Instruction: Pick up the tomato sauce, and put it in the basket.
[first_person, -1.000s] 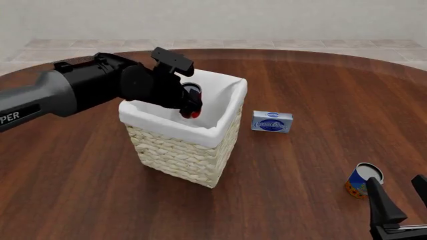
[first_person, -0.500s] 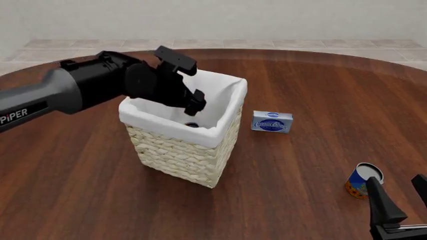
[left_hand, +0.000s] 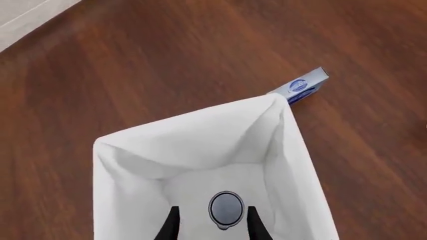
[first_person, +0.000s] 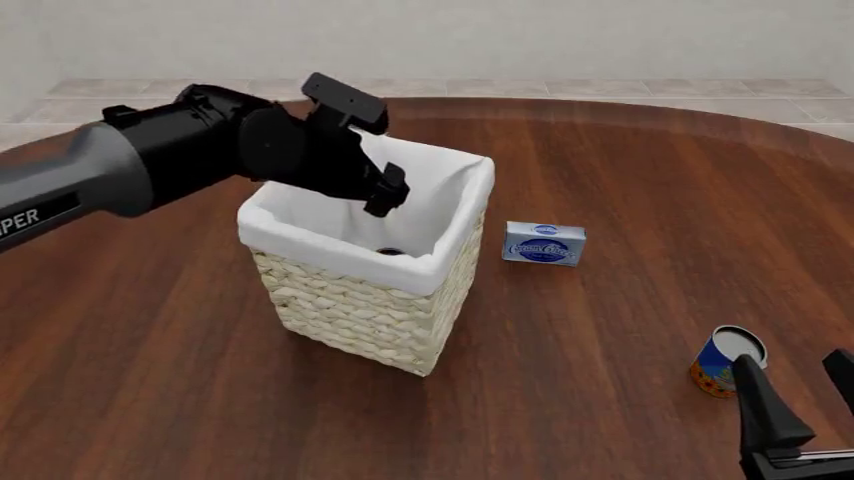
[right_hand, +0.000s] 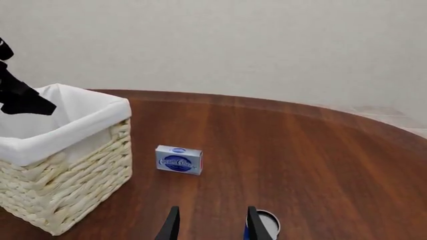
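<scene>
Since a second ago the tomato sauce has left the left jaws and now lies inside the basket, and the left arm has lifted a little above the rim. From the left wrist view, the can stands on the basket's floor, directly beyond and between the two dark finger tips, which are spread apart with nothing between them; only its round grey metal top shows, ringed by a dark edge, and the white cloth liner walls rise around it. Past the basket's far corner a small blue-and-white box lies on the table. In the front view, the left jaws hang over the basket opening, and a dark sliver of the can shows just below them inside the liner. The box carries a blue oval logo whose writing is too small to read here. The right jaws stand apart, beside a blue-and-orange can. From the right wrist view, the right jaws are open and empty, the blue-and-orange can just beside one finger, and the box ahead reads "Cream Cheese".
</scene>
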